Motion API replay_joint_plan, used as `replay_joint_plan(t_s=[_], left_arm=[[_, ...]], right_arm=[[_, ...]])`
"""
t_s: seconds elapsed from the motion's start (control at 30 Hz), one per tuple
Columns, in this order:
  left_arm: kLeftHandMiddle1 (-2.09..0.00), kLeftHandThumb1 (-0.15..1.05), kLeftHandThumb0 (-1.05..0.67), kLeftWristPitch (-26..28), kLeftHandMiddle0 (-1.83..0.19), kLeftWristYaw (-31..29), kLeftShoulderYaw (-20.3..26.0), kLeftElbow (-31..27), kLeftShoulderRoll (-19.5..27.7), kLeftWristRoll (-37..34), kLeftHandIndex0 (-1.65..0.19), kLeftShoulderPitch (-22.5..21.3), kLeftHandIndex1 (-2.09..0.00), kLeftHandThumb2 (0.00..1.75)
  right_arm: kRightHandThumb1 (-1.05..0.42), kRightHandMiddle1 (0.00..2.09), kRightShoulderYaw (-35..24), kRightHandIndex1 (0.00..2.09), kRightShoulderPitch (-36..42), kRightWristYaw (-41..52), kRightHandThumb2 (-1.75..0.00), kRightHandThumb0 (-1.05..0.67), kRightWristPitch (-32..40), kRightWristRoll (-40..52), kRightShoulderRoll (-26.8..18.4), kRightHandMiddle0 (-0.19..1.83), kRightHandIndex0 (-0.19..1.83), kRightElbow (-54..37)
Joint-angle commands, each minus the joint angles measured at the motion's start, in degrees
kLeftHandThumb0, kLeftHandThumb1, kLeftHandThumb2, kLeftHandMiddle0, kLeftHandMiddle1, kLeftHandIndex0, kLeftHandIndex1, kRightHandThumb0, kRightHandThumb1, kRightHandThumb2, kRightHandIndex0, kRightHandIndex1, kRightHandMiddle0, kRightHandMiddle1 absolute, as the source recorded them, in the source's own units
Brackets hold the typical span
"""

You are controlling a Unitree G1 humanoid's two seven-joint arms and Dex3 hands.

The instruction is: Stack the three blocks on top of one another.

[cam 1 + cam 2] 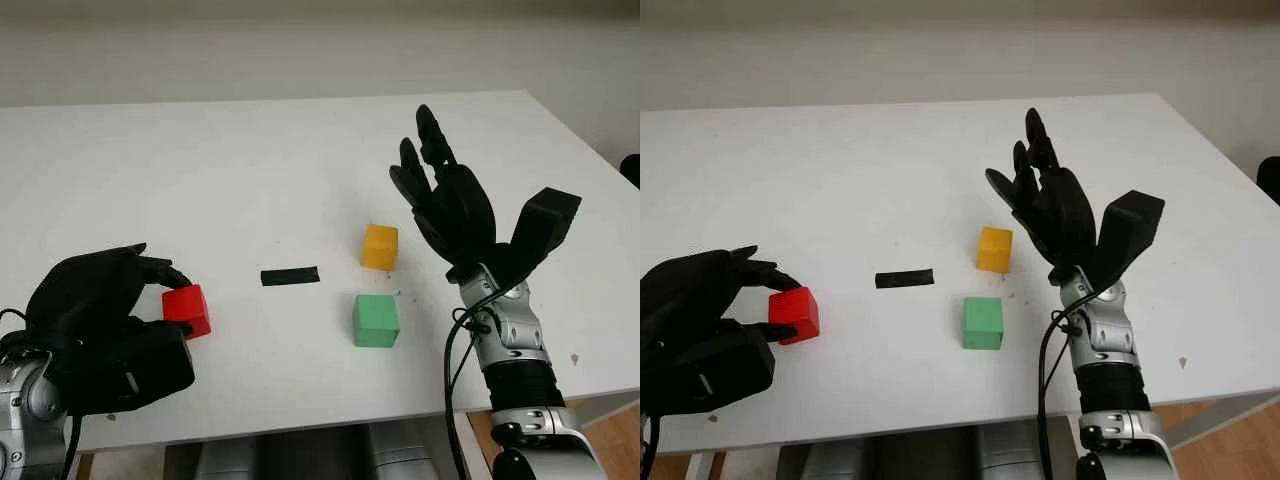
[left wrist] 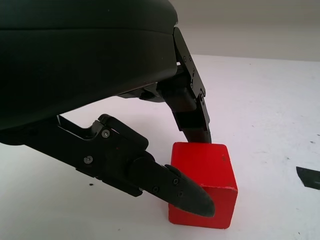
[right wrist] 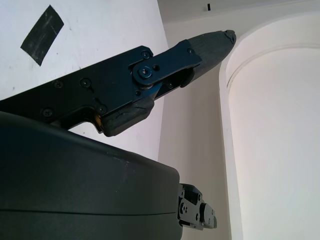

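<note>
While the red block (image 1: 187, 311) sits on the white counter (image 1: 250, 160) well off to the left of the black tape strip (image 1: 290, 276), the left hand (image 1: 100, 320) has its fingers (image 2: 170, 187) curled around it, one fingertip pressed on the near face and another on the far side, so it's pinched but I can't tell if it's off the surface yet. On the other side of the tape strip you've got the yellow block (image 1: 379, 246), a bit further back than the strip, and the green block (image 1: 376, 320) a bit nearer than it; those two are close but not touching. Right hand (image 1: 445, 200) is up in the air past the yellow block, well right of the tape strip, open with nothing in it.
</note>
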Motion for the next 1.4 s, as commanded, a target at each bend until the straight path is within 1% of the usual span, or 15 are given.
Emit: replay_joint_plan(t_s=[0.0, 0.13, 0.23, 0.3, 0.33, 0.37, 0.47, 0.53, 0.6, 0.77, 0.93, 1.07, 1.2, 1.3, 1.37], left_arm=[[-0.07, 0.81, -0.62, 0.2, -0.43, -1.3, -0.4, 0.6, 0.2, 0.0, -0.85, -0.4, -0.63, 0.04], [-0.06, 0.82, -0.66, 0.1, -0.43, -4.4, -0.6, 0.6, 0.7, -0.5, -0.82, -0.7, -0.62, 0.05], [-0.06, 0.81, -0.64, -0.3, -0.43, -5.2, -0.9, 0.7, 0.3, -1.0, -0.85, -1.0, -0.54, 0.05], [-0.06, 0.81, -0.61, -0.6, -0.44, -5.3, -1.0, 1.0, 0.2, -1.4, -0.86, -1.1, -0.55, 0.05], [-0.06, 0.82, -0.58, -1.0, -0.44, -5.2, -1.1, 1.2, 0.3, -1.6, -0.85, -1.1, -0.58, 0.06], [-0.06, 0.83, -0.57, -1.6, -0.44, -4.8, -1.1, 1.5, 0.4, -1.8, -0.8, -1.1, -0.68, 0.06], [-0.05, 0.87, -0.47, -3.6, -0.45, -3.3, -0.8, 2.5, 0.4, -2.3, -0.7, -1.3, -0.89, 0.06], [-0.05, 0.87, -0.43, -4.0, -0.44, -3.4, -0.6, 2.8, 0.5, -2.6, -0.68, -2.2, -0.94, 0.05], [-0.05, 0.86, -0.4, -6.0, -0.42, -2.7, 0.0, 3.4, 1.1, -3.9, -0.67, -3.6, -1.01, 0.05], [-0.04, 0.86, -0.39, -8.4, -0.38, -3.8, 0.2, 4.3, 3.8, -4.4, -0.65, -7.9, -1.12, 0.05], [-0.05, 0.86, -0.39, -12.8, -0.33, -5.5, -0.2, 6.8, 7.9, -6.5, -0.61, -14.7, -1.24, 0.05], [-0.05, 0.86, -0.39, -13.8, -0.31, -9.3, -0.6, 8.2, 9.8, -9.7, -0.59, -20.4, -1.2, 0.06], [-0.05, 0.87, -0.37, -14.0, -0.29, -13.2, -1.8, 10.8, 10.8, -13.2, -0.6, -26.6, -1.15, 0.06], [-0.05, 0.88, -0.37, -14.5, -0.27, -15.2, -3.6, 13.9, 10.9, -15.0, -0.56, -30.7, -1.27, 0.06], [-0.04, 0.88, -0.37, -14.1, -0.25, -16.6, -4.9, 17.0, 9.3, -17.9, -0.54, -33.6, -1.31, 0.06]], right_arm=[[-0.93, 0.02, 0.0, 0.0, 0.0, 0.0, -0.06, -0.91, 0.1, -0.1, -0.3, -0.12, -0.19, -1.3], [-0.93, 0.02, 0.0, 0.0, 0.2, 0.1, -0.05, -0.89, -0.3, -0.1, -0.3, -0.11, -0.19, -1.3], [-0.93, 0.03, 0.0, 0.0, 0.3, -0.1, -0.05, -0.89, -0.1, -0.1, -0.2, -0.1, -0.19, -1.6], [-0.93, 0.02, 0.0, 0.0, 0.6, -0.4, -0.05, -0.89, 0.3, 0.0, 0.1, -0.1, -0.19, -1.9], [-0.93, 0.02, 0.1, 0.0, 0.7, -0.6, -0.05, -0.89, 0.5, 0.0, 0.2, -0.11, -0.19, -2.2], [-0.93, 0.02, 0.1, 0.0, 0.8, -0.5, -0.05, -0.9, 0.5, 0.1, 0.2, -0.11, -0.19, -2.2], [-0.93, 0.0, 0.3, 0.0, 1.1, -0.4, -0.05, -0.9, 0.5, 0.1, 0.3, -0.13, -0.19, -2.4], [-0.94, 0.0, 0.4, 0.0, 1.2, -0.2, -0.06, -0.9, -0.1, 0.0, 0.4, -0.13, -0.19, -2.2], [-0.94, 0.0, 0.4, 0.0, 1.4, -0.2, -0.06, -0.91, -0.3, 0.1, 0.7, -0.13, -0.19, -2.2], [-0.94, 0.01, 0.5, 0.0, 1.6, 0.2, -0.05, -0.89, -0.5, 0.3, 1.1, -0.12, -0.19, -2.1], [-0.93, 0.0, 0.8, 0.0, 2.2, -0.8, -0.05, -0.9, 1.1, 0.2, 1.7, -0.13, -0.19, -3.6], [-0.93, 0.0, 1.0, 0.0, 2.4, -0.7, -0.05, -0.9, 1.9, 0.3, 1.7, -0.13, -0.19, -4.3], [-0.94, 0.0, 1.5, 0.0, 2.5, 0.0, -0.06, -0.88, 1.7, 0.3, 1.6, -0.14, -0.19, -4.4], [-0.95, 0.0, 1.9, 0.0, 2.7, -0.9, -0.06, -0.89, 2.8, -0.2, 1.7, -0.15, -0.19, -5.2], [-0.95, 0.0, 2.2, 0.0, 2.8, -1.3, -0.06, -0.89, 3.1, -0.4, 1.9, -0.16, -0.19, -5.5]])
